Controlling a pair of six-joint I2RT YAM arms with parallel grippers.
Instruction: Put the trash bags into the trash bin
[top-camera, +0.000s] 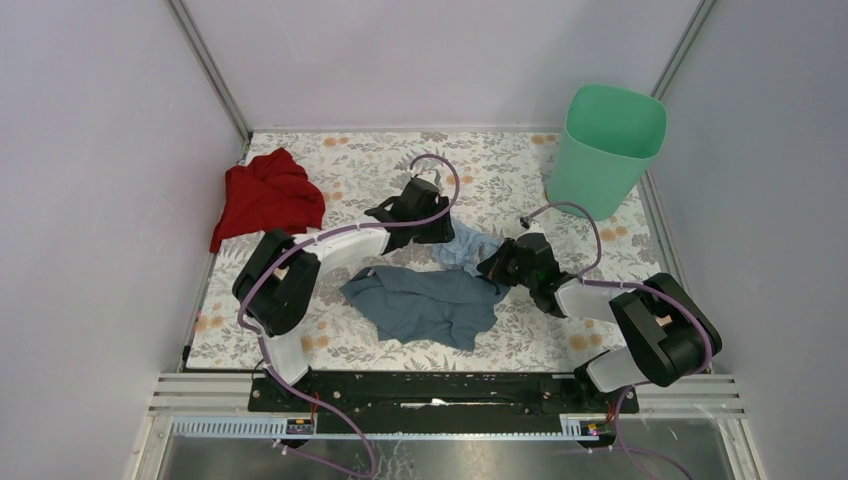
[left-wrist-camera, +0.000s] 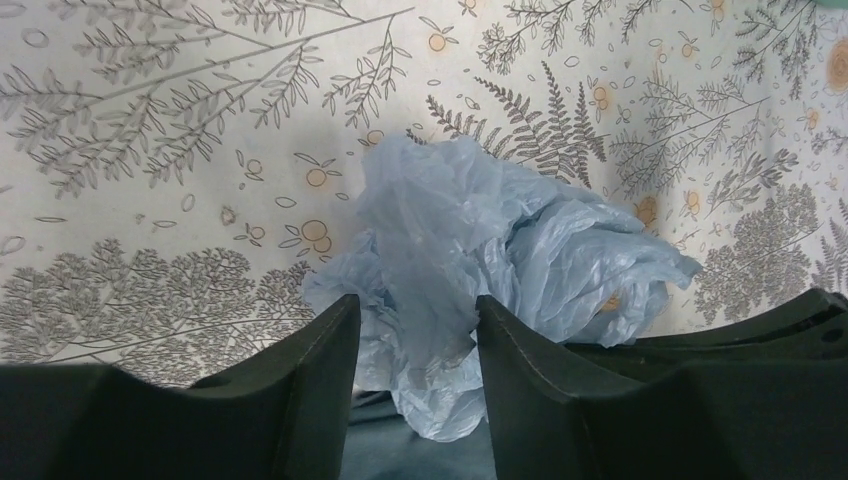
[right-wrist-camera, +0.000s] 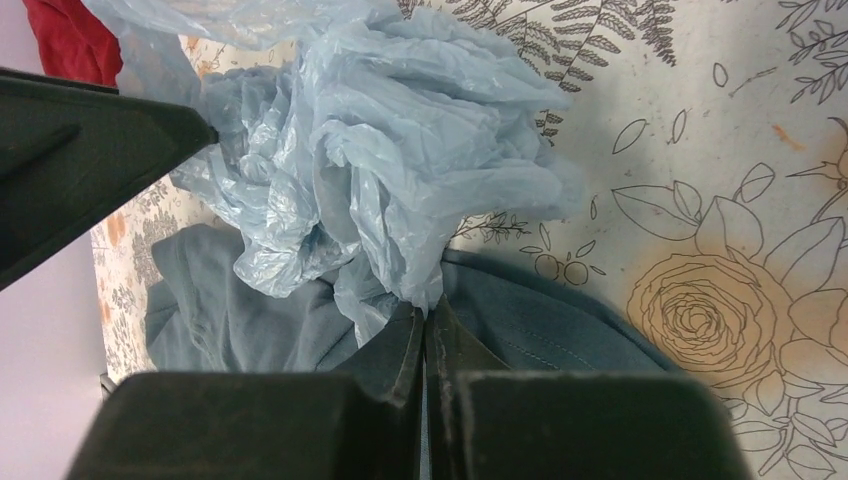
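The pale-blue translucent trash bag (top-camera: 468, 245) lies crumpled on the floral table mat between my two grippers, partly on the grey-blue cloth. My left gripper (top-camera: 440, 232) is open, its fingers on either side of a raised fold of the bag (left-wrist-camera: 470, 230) in the left wrist view (left-wrist-camera: 415, 310). My right gripper (top-camera: 497, 268) is shut on a pinch of the bag's edge (right-wrist-camera: 400, 130), as the right wrist view (right-wrist-camera: 427, 315) shows. The mint-green trash bin (top-camera: 605, 150) stands upright at the far right corner, apart from both grippers.
A grey-blue cloth (top-camera: 425, 305) lies spread under and in front of the bag. A red cloth (top-camera: 265, 195) lies bunched at the far left. Grey walls close in the table on three sides.
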